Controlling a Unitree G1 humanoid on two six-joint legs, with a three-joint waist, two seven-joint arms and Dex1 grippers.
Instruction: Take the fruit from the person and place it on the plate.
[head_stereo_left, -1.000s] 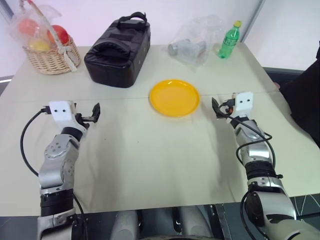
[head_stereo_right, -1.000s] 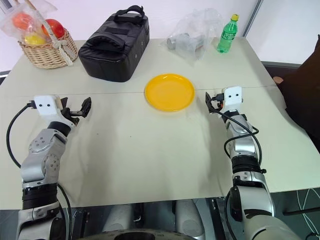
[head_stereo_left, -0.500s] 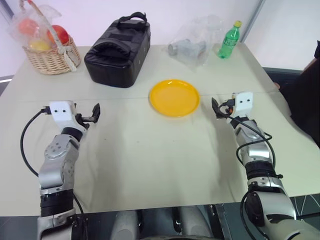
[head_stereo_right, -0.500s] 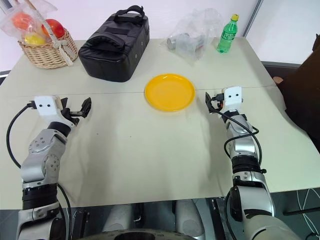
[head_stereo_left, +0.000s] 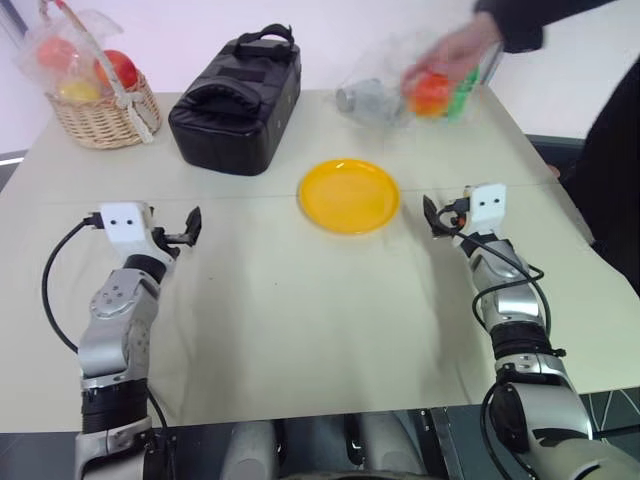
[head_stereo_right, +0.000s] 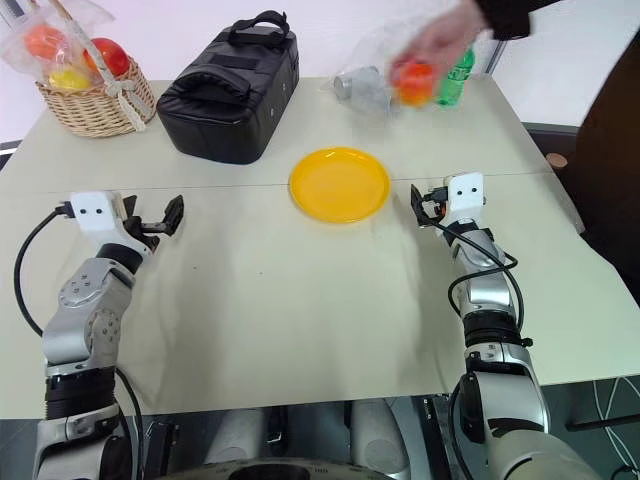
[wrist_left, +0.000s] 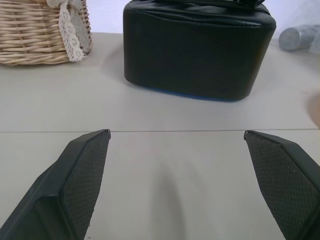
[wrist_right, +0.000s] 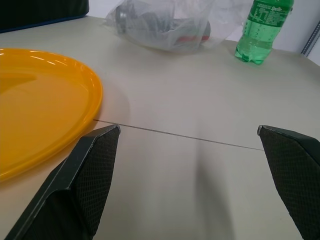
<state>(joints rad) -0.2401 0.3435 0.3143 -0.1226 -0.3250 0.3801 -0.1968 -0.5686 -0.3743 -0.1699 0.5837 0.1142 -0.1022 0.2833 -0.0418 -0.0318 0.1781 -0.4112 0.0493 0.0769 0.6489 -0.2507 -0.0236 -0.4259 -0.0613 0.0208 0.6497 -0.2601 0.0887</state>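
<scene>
Holding the fruit (head_stereo_left: 432, 92) in the person's hand (head_stereo_left: 452, 55) above the worktop (head_stereo_left: 300, 300), beyond the plate (head_stereo_left: 349, 195); well apart from right gripper (head_stereo_left: 432, 216) and left gripper (head_stereo_left: 190, 224), both wide, empty.

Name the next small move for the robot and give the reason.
Probably raise the right gripper up and forward toward the fruit. The person's hand holds it in the air beyond the plate, on the robot's right. The right gripper is open, empty and nearer than the left gripper.
</scene>
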